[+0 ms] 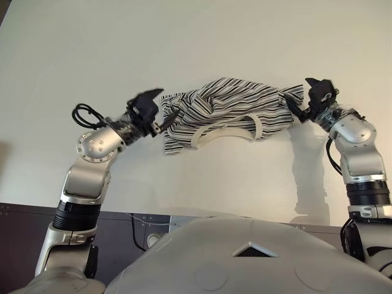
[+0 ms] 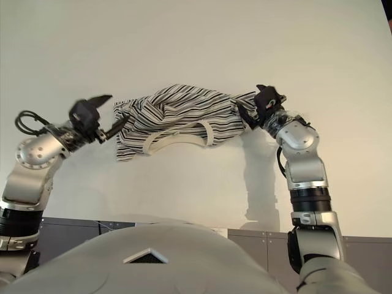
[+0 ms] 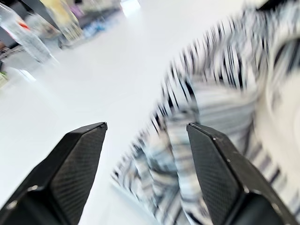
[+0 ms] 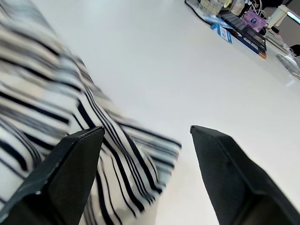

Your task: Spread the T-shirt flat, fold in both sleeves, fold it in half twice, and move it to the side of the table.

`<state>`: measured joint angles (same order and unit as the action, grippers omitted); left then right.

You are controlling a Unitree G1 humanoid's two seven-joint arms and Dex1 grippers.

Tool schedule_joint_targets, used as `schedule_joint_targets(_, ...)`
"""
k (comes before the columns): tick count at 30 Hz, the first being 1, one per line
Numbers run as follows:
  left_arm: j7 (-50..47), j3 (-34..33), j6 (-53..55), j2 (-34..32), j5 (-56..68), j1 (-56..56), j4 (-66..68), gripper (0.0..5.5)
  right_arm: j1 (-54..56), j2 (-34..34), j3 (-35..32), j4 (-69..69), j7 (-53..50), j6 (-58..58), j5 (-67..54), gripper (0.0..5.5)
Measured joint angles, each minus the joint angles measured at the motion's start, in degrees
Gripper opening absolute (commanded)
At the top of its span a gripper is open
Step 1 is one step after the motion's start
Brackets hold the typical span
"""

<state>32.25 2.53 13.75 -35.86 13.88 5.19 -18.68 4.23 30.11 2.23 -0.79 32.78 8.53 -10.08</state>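
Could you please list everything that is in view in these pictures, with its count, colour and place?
T-shirt: one, black-and-white striped with white trim, bunched on the table between the two grippers.
Table: one, white, under the shirt.
Clutter: several small items, mixed colours, by the table's far edge; too blurred to name.
Left gripper: one, black, jaws apart, at the shirt's left end.
Right gripper: one, black, jaws apart, at the shirt's right end.
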Motion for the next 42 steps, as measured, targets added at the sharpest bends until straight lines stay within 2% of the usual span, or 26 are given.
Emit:
schedule_joint_targets(2, 0.50, -2.50, 3.37, -0.02, 2.79, -0.23, -1.74, 3.14, -0.07, 0.34, 0.23, -6.35, 4.03, 4.24, -3.87, 3.38)
schedule_joint_targets(3, 1.08, -2.10, 3.68, -0.65, 1.96, 0.36, -1.66, 3.14, 0.03, 0.49, 1.94, -6.06, 3.85, 4.68, -1.81, 3.38)
schedule_joint_targets(7, 2.01, 5.85, 1.53, -3.26, -8.69, 5.30, 2.45, 3.14, -2.59, 4.79, 9.83, -1.05, 3.31, 1.96, 10.71, 3.38)
schedule_joint_targets(11, 2.06, 7.21, -3.64, -4.05, -11.41, 12.85, 0.90, 3.14, -9.45, 13.51, 8.17, -3.19, 7.82, -5.60, 11.59, 3.38)
schedule_joint_targets(15, 2.28, 6.51, -6.47, -4.05, -11.98, 12.21, 3.82, 3.14, -7.07, 12.76, 8.68, 0.44, 5.40, -6.77, 13.71, 3.38)
schedule_joint_targets(21, 8.94, -3.77, 1.06, -4.64, 3.04, 15.00, -3.42, 3.14, -6.14, 11.53, 9.45, 2.58, 1.47, -8.00, 15.77, 3.38)
schedule_joint_targets(26, 11.88, -0.74, 2.04, -6.62, 0.39, 17.56, -3.99, 3.14, -4.70, 11.15, 9.96, 4.05, 0.83, -8.31, 16.69, 3.38)
schedule_joint_targets(32, 6.55, 5.62, 1.06, -4.44, -9.94, 10.96, 1.45, 3.14, -3.78, 10.53, 10.43, 4.88, 0.44, -8.31, 17.27, 3.38)
schedule_joint_targets(35, 5.88, 8.29, -1.77, -6.52, -15.37, 9.67, 1.74, 3.14, -3.79, 10.54, 10.43, 5.12, 0.43, -8.47, 17.44, 3.38)
schedule_joint_targets(38, 4.02, 7.61, -4.28, -10.49, -19.63, 7.41, 5.45, 3.14, -3.89, 12.04, 9.86, 6.54, 0.40, -10.84, 17.87, 3.38)
schedule_joint_targets(42, -2.82, 5.33, -5.64, -10.92, -22.91, 1.64, 17.21, 3.14, -4.49, 14.69, 8.59, 7.18, 4.03, -13.04, 16.07, 3.38)
